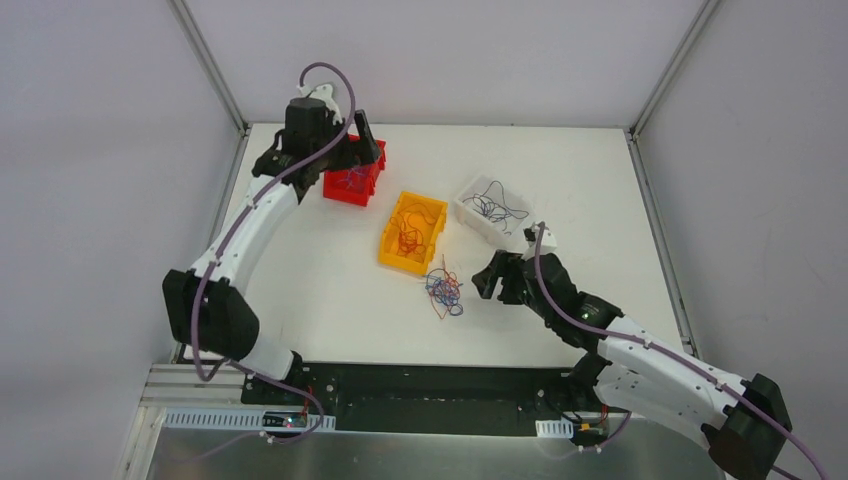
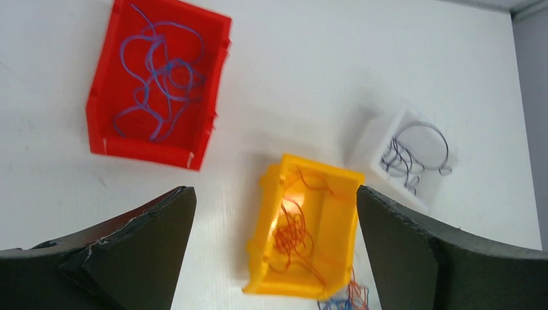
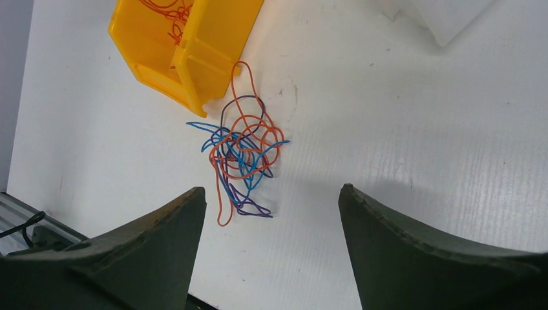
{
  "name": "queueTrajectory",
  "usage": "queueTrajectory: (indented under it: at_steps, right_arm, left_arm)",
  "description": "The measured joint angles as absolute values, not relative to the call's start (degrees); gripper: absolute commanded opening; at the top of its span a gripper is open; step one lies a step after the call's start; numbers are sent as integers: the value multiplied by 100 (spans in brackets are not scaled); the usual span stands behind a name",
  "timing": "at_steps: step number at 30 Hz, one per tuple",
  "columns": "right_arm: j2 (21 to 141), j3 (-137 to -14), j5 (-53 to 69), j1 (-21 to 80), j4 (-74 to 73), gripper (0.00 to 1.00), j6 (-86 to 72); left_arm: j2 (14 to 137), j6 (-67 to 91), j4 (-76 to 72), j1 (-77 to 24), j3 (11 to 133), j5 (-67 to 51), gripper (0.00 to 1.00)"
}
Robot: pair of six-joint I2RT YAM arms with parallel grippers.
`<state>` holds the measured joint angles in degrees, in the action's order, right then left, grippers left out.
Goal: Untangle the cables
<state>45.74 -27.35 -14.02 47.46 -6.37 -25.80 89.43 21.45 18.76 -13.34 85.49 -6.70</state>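
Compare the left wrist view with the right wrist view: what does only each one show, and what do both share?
Only the left wrist view: the red bin holding blue cables, and dark grey cables inside the white bin. Only the right wrist view: the whole mixed tangle lying loose on the table. Both: the yellow bin with orange cables. The left end effector and the right end effector each frame their own view, open.
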Motion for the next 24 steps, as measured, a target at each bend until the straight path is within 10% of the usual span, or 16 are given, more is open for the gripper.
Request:
queueTrajectory:
  at_steps: [24]
  right_arm:
    - [4982, -2777, -976, 4270, -825, 79, -2873]
  left_arm:
    - [6729, 2519, 1284, -4709, 5142, -43, 95]
